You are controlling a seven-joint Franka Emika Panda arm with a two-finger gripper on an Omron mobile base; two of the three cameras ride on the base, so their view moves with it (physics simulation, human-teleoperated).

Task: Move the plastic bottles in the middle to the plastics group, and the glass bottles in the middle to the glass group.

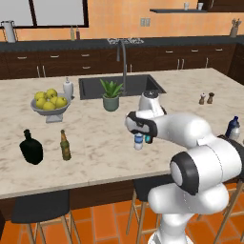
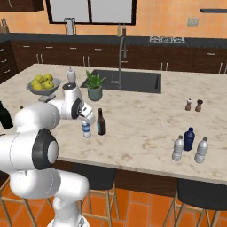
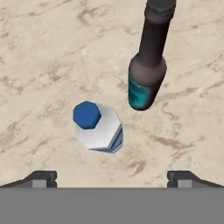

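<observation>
I see my claw wide open and holding nothing, hanging over the blue-label water bottle that stands upright on the bench. The dark brown bottle with cyan label stands just beside it at 1 o'clock in the hand view, and they are not touching.

I see my arm reaching over the marble counter, its hand just above a small clear bottle with a blue label. A slim dark brown bottle stands upright just beside it. Well apart, at the right, a dark blue bottle stands between two clear water bottles. A potted plant sits near the sink.
</observation>
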